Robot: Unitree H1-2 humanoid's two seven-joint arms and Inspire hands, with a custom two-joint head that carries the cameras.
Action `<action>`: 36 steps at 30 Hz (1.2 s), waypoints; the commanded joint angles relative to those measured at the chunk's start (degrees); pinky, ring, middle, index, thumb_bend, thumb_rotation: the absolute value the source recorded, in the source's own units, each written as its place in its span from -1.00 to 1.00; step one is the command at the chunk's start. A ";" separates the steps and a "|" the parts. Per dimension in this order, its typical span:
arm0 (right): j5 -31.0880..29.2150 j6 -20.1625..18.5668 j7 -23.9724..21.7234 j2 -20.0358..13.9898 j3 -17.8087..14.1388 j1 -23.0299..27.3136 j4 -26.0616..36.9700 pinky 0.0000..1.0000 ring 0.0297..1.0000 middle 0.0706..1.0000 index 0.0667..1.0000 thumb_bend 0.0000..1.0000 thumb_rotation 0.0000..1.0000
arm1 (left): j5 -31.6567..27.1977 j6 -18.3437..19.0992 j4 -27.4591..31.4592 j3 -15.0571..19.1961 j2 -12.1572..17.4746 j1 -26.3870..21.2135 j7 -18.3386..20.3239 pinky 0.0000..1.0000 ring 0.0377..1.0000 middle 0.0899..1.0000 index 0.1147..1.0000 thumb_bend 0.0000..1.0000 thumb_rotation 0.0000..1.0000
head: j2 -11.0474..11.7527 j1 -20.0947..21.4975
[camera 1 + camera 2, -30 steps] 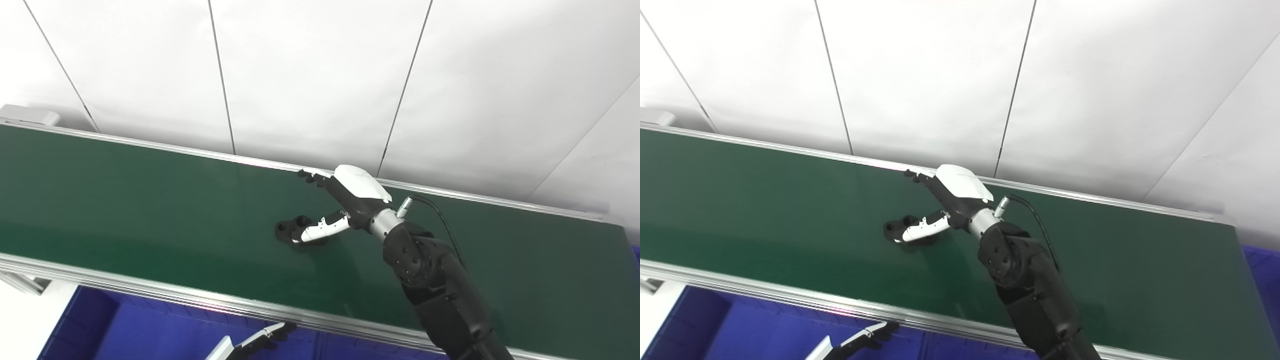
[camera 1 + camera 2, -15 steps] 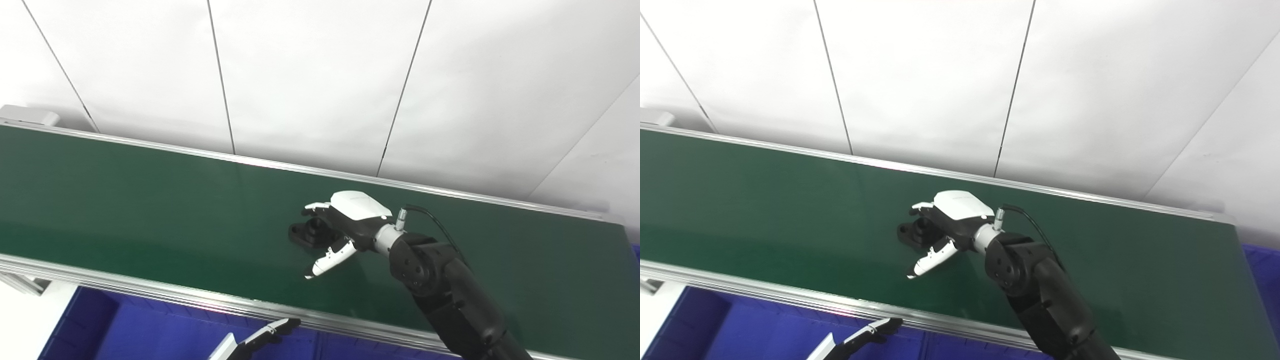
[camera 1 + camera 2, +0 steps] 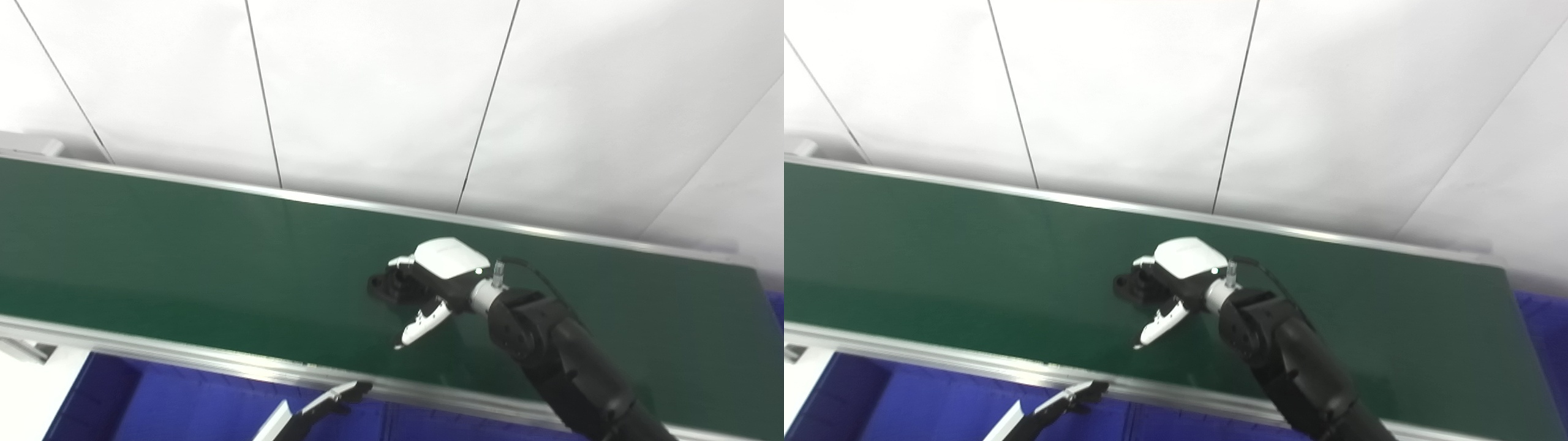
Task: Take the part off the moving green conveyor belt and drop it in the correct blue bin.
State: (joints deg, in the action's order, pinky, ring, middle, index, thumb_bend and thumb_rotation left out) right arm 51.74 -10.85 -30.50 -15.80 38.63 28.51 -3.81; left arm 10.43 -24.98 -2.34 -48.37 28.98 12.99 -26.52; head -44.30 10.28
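Part: the black part (image 3: 383, 286) lies on the green conveyor belt (image 3: 184, 257), about mid-belt, tucked under the fingers of the right hand (image 3: 432, 282)
Right hand: curled over the part with the thumb (image 3: 422, 321) standing clear toward the near edge, so it looks like a half-made grasp; whether the fingers truly clamp the part I cannot tell
Left hand: only its fingertips (image 3: 343, 392) show at the bottom edge, over the blue bin (image 3: 184, 410); grip state cannot be told
Risk, slip: with the thumb not yet against the part, a lift now would likely leave it on the belt or knock it away
Risk, belt: if the belt is running, the part may slide out from under the fingers
Risk, bin: a loose hold could drop it short of the bin
Hidden: most of the part is covered by the fingers; its shape is unclear
Cut off: the bin shows only as strips of blue, dividers barely visible, so the correct one cannot be judged
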 commanded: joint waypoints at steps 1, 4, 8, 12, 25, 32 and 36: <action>0.11 2.60 1.79 -0.10 -0.20 -0.42 0.55 0.48 0.59 0.63 0.66 0.53 -0.29 | 0.89 -1.94 2.19 0.93 -0.05 0.64 0.13 0.53 0.66 0.74 0.70 0.37 0.41 | -0.51 0.24; -0.01 4.26 5.49 -0.26 -0.97 -2.23 0.81 -0.18 0.03 0.45 0.49 0.15 -0.95 | 1.18 -1.94 2.38 1.16 -0.22 0.70 0.21 0.55 0.67 0.74 0.70 0.33 0.40 | -0.66 0.57; 1.40 9.58 11.84 -1.77 -0.13 -3.57 -0.43 -0.37 -0.17 0.19 0.17 0.03 -1.00 | 0.84 -1.94 3.24 1.86 -0.23 0.98 1.38 0.57 0.68 0.74 0.70 0.31 0.39 | -1.23 1.16; 3.24 14.12 17.03 -3.33 0.48 -4.51 -1.72 -0.44 -0.30 -0.09 0.00 0.02 -1.00 | 0.93 -1.94 3.78 2.73 -0.53 1.38 2.21 0.54 0.66 0.72 0.69 0.31 0.38 | -1.94 1.36; 7.57 24.40 34.22 -6.03 0.74 -6.59 -7.97 -0.57 -0.29 -0.16 -0.05 0.03 -1.00 | 1.19 -1.94 4.11 4.88 -1.53 1.89 4.01 0.53 0.65 0.71 0.68 0.34 0.41 | -2.99 1.22; 7.51 25.30 35.36 -6.10 0.03 -7.40 -6.77 -0.27 -0.20 0.00 -0.14 0.03 -1.00 | 1.14 -1.94 4.04 5.49 -1.99 1.95 4.81 0.51 0.64 0.71 0.67 0.34 0.40 | -2.89 0.89; 5.00 23.46 32.68 -5.48 -2.76 -9.76 -0.50 -0.20 -0.14 0.03 -0.18 0.03 -1.00 | 1.27 -1.94 3.91 5.53 -1.97 2.13 4.74 0.52 0.65 0.71 0.67 0.34 0.41 | -2.46 1.49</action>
State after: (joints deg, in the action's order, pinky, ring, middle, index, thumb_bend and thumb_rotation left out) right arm 57.73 12.84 2.77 -21.82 36.80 18.90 -6.85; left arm 10.71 -24.98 0.11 -43.01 26.83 14.82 -21.51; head -46.76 11.78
